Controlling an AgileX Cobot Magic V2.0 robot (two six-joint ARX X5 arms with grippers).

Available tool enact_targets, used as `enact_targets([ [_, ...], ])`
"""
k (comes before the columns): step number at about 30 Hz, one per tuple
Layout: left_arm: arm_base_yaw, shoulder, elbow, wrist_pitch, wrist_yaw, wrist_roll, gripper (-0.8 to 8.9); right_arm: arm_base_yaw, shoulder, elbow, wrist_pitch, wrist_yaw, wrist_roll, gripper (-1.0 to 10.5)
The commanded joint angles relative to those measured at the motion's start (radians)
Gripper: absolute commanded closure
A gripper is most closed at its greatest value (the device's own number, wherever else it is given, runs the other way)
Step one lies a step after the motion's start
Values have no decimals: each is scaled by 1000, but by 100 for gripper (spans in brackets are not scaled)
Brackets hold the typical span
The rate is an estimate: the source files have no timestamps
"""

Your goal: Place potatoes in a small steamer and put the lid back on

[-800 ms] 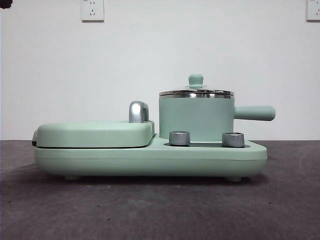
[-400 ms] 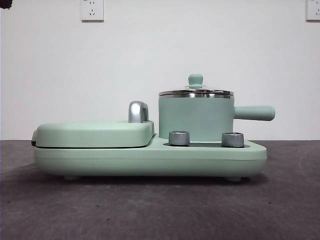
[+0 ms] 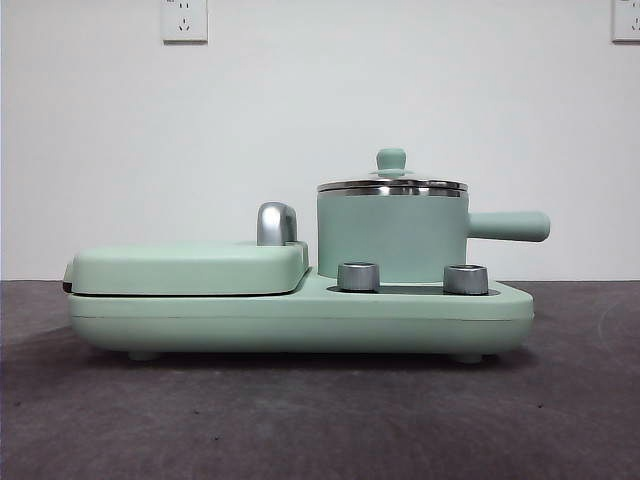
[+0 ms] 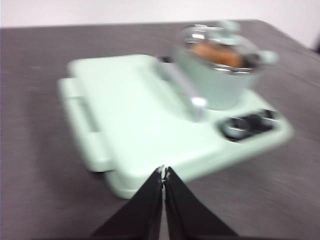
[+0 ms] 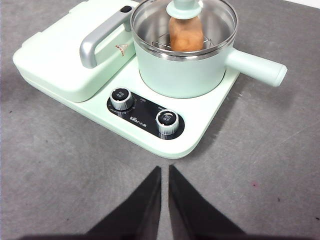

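Potato inside steamer, on wire rack, seen through lid. Lid seated on steamer rim, knob up. Steamer on appliance base, beside griddle cover, behind two dials. Left end effector pressed together, empty, above worktop near base. Right end effector nearly closed, narrow gap, empty, clear of base.

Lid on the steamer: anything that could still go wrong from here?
Little, probably. The lid looks level on the small steamer, potato inside, both grippers clear. The steamer's side handle juts past the cooker base; a low sweep by the right gripper could knock it and shift the lid.
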Motion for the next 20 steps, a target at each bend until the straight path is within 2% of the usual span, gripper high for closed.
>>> enact_targets([
  [1,51,-72,-109,93,-65,22,808,5,1,7,10,0,5,926],
  [8,159,-253,-339,270,-84,22,808,5,1,7,10,0,5,926],
  [15,225,-389,-483,331,-84,-3,808,5,1,7,10,0,5,926],
  [20,249,-395,-547,361,-84,-23,808,5,1,7,11,0,5,926],
])
